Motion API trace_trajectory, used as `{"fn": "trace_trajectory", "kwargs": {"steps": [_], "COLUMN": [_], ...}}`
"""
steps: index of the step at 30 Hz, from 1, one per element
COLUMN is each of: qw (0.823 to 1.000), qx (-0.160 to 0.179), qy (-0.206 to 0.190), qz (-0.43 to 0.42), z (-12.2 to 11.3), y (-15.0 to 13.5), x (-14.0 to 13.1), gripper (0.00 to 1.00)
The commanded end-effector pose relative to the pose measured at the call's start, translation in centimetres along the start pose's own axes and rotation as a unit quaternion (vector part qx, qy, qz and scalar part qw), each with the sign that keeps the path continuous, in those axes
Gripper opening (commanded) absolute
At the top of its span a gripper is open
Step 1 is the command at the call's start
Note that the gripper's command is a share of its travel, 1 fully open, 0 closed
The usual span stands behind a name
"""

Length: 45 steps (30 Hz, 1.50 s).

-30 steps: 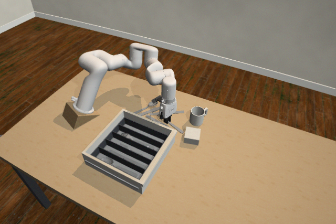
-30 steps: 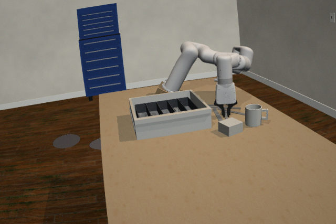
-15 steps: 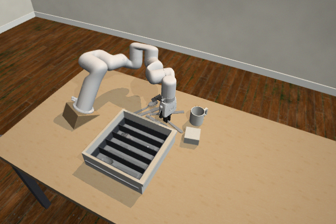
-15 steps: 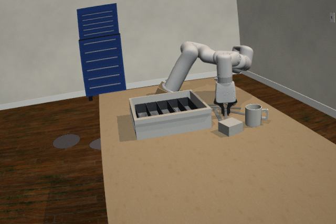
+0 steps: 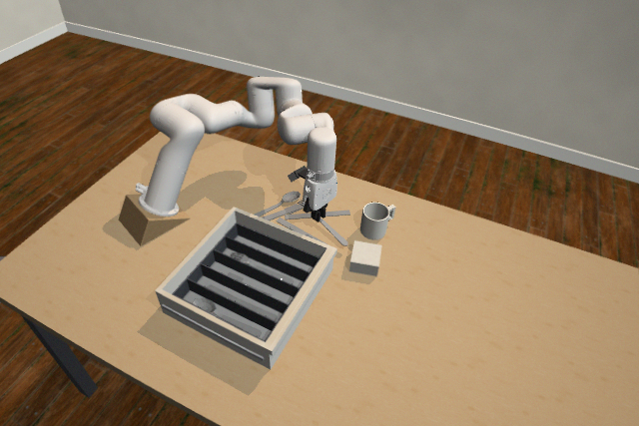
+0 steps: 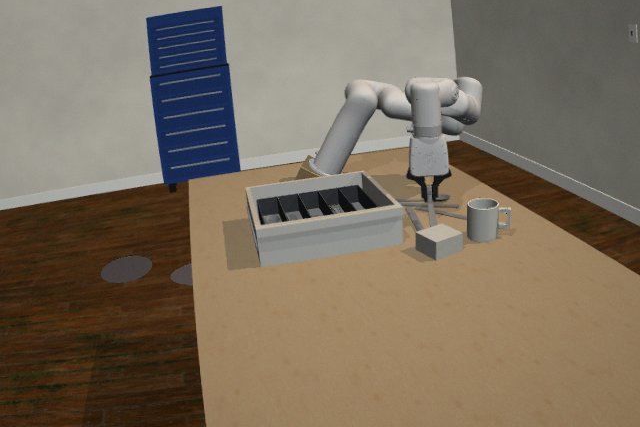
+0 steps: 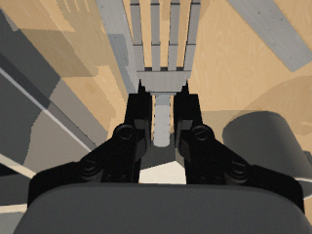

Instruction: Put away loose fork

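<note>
The loose grey fork [image 7: 163, 54] lies lengthwise under my wrist, with its tines pointing away from the camera. My gripper [image 7: 163, 91] is shut on the fork's narrow neck, just behind the tines. In the top and exterior views the gripper [image 5: 316, 213] [image 6: 432, 195] points straight down a little above the counter, just past the tray's far right corner. I cannot tell whether the fork is off the counter. The wooden tray [image 5: 248, 276] [image 6: 323, 215] has several long dark slots. One middle slot holds grey cutlery that looks like forks [image 5: 237, 256] [image 6: 336, 207].
Other loose grey cutlery lies crossed around the gripper, including a spoon [image 5: 285, 200] and flat handles [image 5: 332, 231]. A grey mug [image 5: 375, 219] [image 6: 483, 219] and a pale block [image 5: 365, 257] [image 6: 438, 240] stand right of the tray. A spoon [image 5: 204, 303] lies in the nearest slot.
</note>
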State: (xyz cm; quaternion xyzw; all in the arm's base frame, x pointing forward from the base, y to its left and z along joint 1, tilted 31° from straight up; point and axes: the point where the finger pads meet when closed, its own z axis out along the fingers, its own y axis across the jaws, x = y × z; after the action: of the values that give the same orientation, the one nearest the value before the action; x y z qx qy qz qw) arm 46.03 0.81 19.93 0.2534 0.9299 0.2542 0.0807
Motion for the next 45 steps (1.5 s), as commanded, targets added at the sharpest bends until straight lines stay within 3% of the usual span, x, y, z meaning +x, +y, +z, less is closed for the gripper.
{"fn": "trace_trajectory", "kwargs": {"steps": [1,16,28,45], "qw": [1.0,1.0,1.0,1.0], "qx": [-0.001,-0.001,-0.001,-0.001], "qy": [-0.001,-0.001,-0.001,-0.001], "qz": [0.0,0.0,0.0,0.0], "z": [-1.8,-9.3,-11.5,-11.7], "y": [0.1,0.1,0.0,0.0], "x": [0.0,0.0,0.0,0.0], "gripper": [0.03,0.03,0.03,0.03]}}
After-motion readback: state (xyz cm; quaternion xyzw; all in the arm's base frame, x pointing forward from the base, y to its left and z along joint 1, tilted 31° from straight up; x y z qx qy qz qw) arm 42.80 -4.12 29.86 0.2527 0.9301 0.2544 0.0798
